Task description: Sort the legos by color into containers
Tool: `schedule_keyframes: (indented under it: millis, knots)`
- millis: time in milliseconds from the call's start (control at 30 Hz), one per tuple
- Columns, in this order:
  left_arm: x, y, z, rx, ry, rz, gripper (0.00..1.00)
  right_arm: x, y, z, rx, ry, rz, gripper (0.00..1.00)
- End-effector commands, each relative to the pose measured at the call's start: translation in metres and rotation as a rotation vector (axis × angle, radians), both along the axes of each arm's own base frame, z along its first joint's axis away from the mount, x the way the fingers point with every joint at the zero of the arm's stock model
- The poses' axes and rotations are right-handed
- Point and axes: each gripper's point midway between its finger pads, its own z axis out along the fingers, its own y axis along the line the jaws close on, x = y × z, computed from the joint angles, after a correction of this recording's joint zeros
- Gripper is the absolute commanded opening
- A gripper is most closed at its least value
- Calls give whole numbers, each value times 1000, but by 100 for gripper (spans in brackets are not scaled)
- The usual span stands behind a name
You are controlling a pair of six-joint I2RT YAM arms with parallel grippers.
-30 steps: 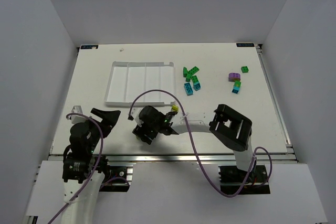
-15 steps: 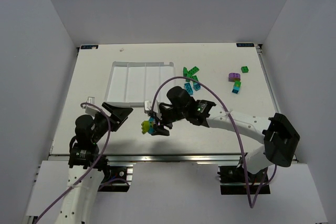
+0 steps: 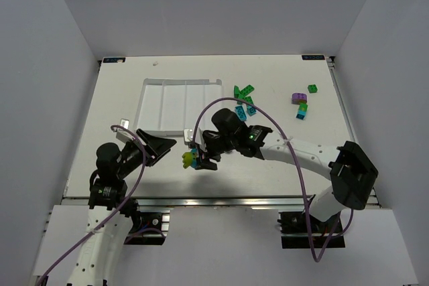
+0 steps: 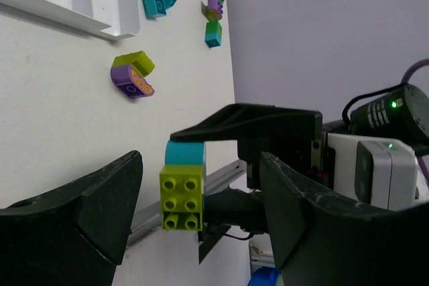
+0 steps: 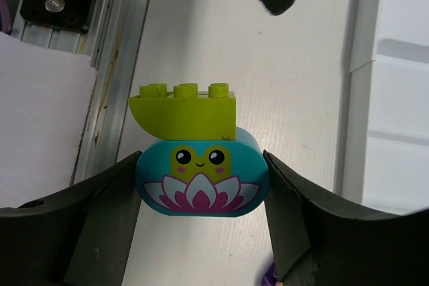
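Right gripper [image 5: 201, 195] clamped on teal brick [image 5: 201, 177] w/ yellow-green brick [image 5: 184, 115] stacked on top, just in front of tray [image 3: 151, 108] near-right corner, left gripper [image 4: 201, 165] fingers spread, facing bricks, apart from them

Left arm [image 3: 107, 165]: black rounded motor housings above, white tubular link below.
Right arm [image 3: 315, 157]: long white link between bulky black joint blocks; white wrist casing.
Left claw [image 3: 161, 147]: matte black, two broad wedge-shaped fingers [image 4: 74, 212] with smooth faces.
Right claw [image 3: 196, 159]: the same matte black, its fingers [image 5: 67, 232] thick and tapering.
Cables [image 3: 224, 100]: purple, one per arm, arching loose above the links and dropping to the bases.
Lights [image 4: 392, 104]: small green LEDs glowing on the right arm's wrist housings.
Bases [image 3: 300, 222]: black mounts bolted to a silver rail at the table's near edge.
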Motion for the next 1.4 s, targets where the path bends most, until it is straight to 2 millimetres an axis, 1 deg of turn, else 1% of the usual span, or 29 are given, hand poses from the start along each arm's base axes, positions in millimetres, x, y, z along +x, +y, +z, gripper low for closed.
schedule_keyframes:
  millis: [0,167,300,367,700,767,800,900,1000,1133,1233,1367]
  knots:
    - [-8,-4,7,0,-28,-42,79,12,19,30,85,-58,20,0]
    - [-9,-5,3,8,-9,-53,78,15,31,39,111,-49,26,0]
    - [-10,-4,-6,32,18,-51,77,19,40,54,148,-49,21,0]
    - [-11,-4,-8,31,22,-54,77,19,42,58,158,-46,23,0]
    - [-12,-7,-3,14,3,-75,72,25,53,58,159,-30,11,0]
    - [-13,-8,-4,12,8,-84,69,27,55,60,164,-26,8,0]
    - [-13,-8,-4,11,7,-85,63,27,56,61,165,-25,10,0]
    - [-14,-9,-6,7,9,-90,53,27,58,62,169,-23,12,0]
    - [-14,-9,-7,5,12,-93,49,27,59,64,176,-25,13,0]
    - [-14,-10,-9,-1,12,-96,49,26,58,66,182,-21,18,0]
    - [-12,-10,-10,-5,13,-97,52,24,58,66,184,-17,22,0]
    - [-10,-11,-10,-8,11,-104,53,23,58,67,189,-11,23,0]
